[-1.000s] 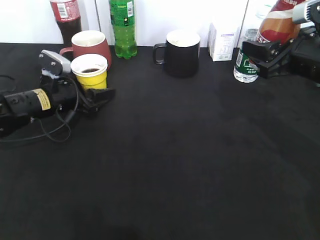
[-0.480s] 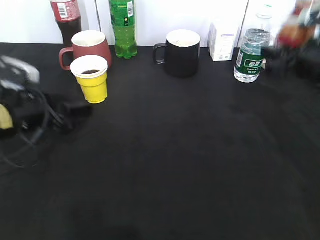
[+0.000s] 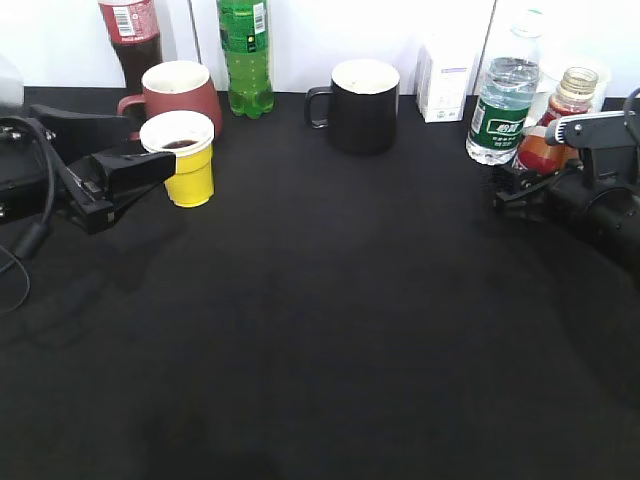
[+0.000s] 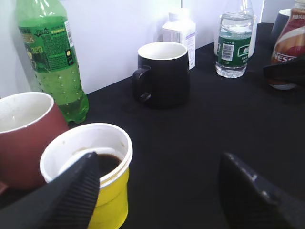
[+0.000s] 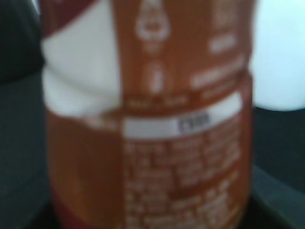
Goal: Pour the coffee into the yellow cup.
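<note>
Item one, the yellow cup (image 3: pixel 182 156): we find it upright on the black table (image 3: pixel 330 330), just in front of the red mug (image 3: pixel 178 92), with dark liquid already in its white inside. Item two, our left gripper (image 3: pixel 132 172): a second ago it lay low beside the cup; now its fingers (image 4: pixel 71 191) stand spread apart, one at the cup's near rim and the other well to the black mug's (image 3: pixel 362 104) side, gripping nothing. Item three, the coffee bottle (image 3: pixel 556 124): a second ago it was carried tilted at the far right of the cup; now it stands upright, uncapped, just beside the water bottle (image 3: pixel 502 108), well apart from the cup. Item four, our right gripper (image 3: pixel 525 180): it sits at the bottle's base, and we cannot tell whether it grips or has let go, since its wrist view shows only blurred label. We judge the pour done and the bottle set back.
</note>
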